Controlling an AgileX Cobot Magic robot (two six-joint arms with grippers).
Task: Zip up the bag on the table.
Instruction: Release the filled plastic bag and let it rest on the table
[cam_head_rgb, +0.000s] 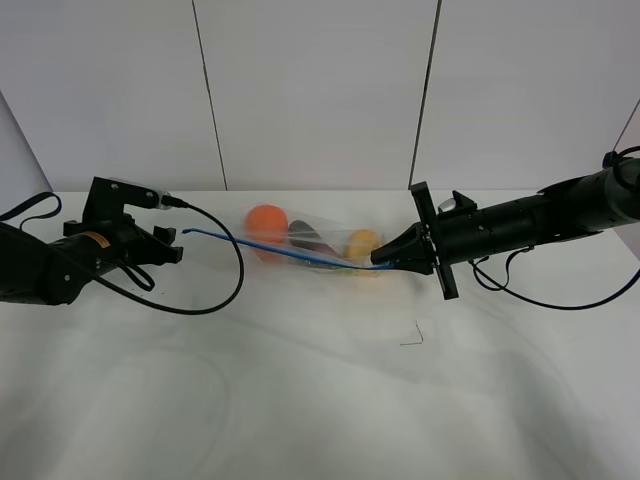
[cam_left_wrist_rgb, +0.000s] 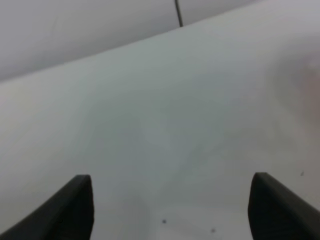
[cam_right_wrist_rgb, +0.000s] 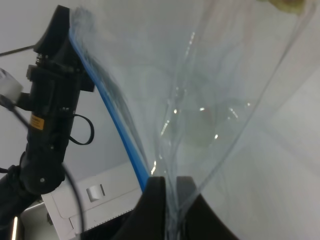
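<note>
Bag (cam_head_rgb: 318, 243), one; left claw (cam_head_rgb: 172, 245), right claw (cam_head_rgb: 380, 258).

No text can be read (the orange sticker (cam_head_rgb: 93, 239) on the left arm (cam_head_rgb: 40, 270) is blurred).

A pale wall (cam_head_rgb: 310, 90) of flat panels is seen behind the worktop (cam_head_rgb: 300, 420), divided by thin dark seams (cam_head_rgb: 208, 95) that are slightly tilted. A small dark bent mark (cam_head_rgb: 412, 336) is found on the worktop, right of its middle. In the right wrist view a white boxy unit (cam_right_wrist_rgb: 112, 200) bearing a small grey fitting (cam_right_wrist_rgb: 95, 192) is shown, blurred.
</note>
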